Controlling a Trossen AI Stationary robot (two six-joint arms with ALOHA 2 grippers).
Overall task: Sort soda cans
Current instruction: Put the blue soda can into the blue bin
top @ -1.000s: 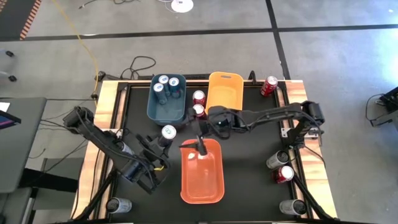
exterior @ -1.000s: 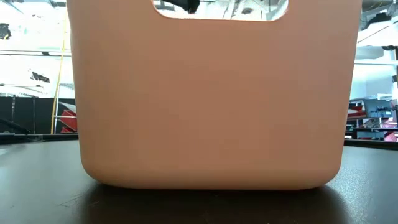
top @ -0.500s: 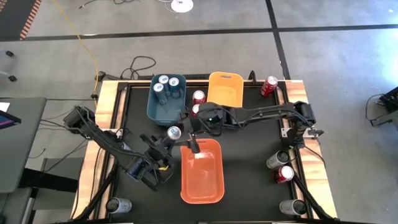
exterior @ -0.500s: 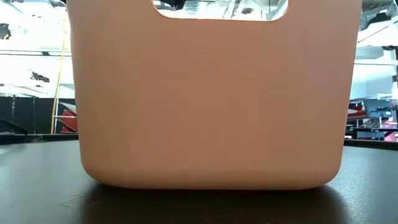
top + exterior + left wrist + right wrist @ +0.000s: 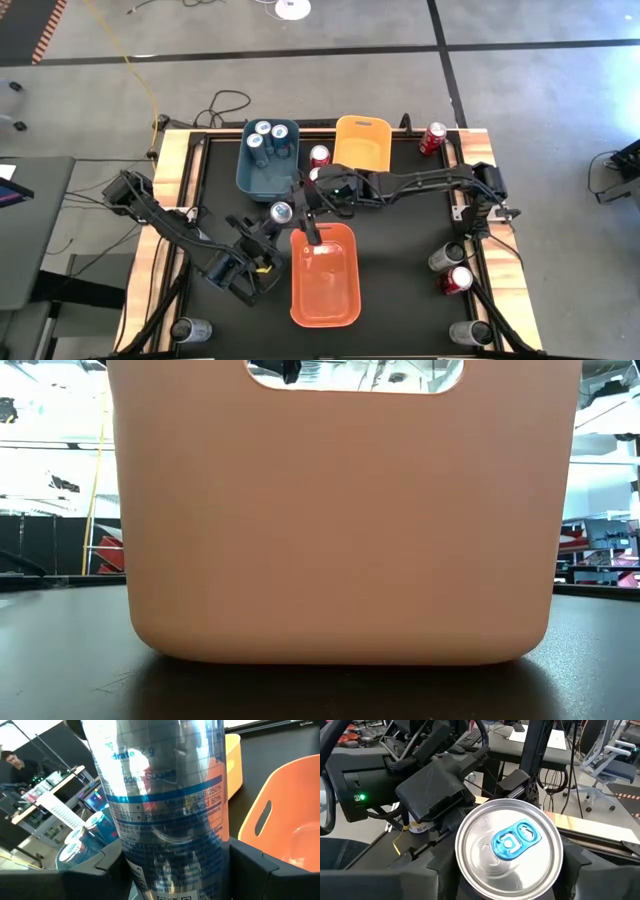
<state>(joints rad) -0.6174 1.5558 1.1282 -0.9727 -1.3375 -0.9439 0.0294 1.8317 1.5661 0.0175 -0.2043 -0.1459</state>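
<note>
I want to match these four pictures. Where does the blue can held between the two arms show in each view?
High view: blue can left of centre, above the orange bin's top-left corner.
Low view: not visible; the bin fills it.
Left wrist view: can body fills the centre.
Right wrist view: its silver top, centre.
Shared landmark: the orange bin.

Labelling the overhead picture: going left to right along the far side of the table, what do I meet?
Blue bin holding cans → red can → yellow bin → red can at the far right corner.

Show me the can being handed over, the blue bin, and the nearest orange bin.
blue can point(image 5: 509, 851), right wrist view, silver top.
blue bin point(image 5: 243, 172), high view, left wall.
orange bin point(image 5: 340, 520), low view, front wall.
</note>
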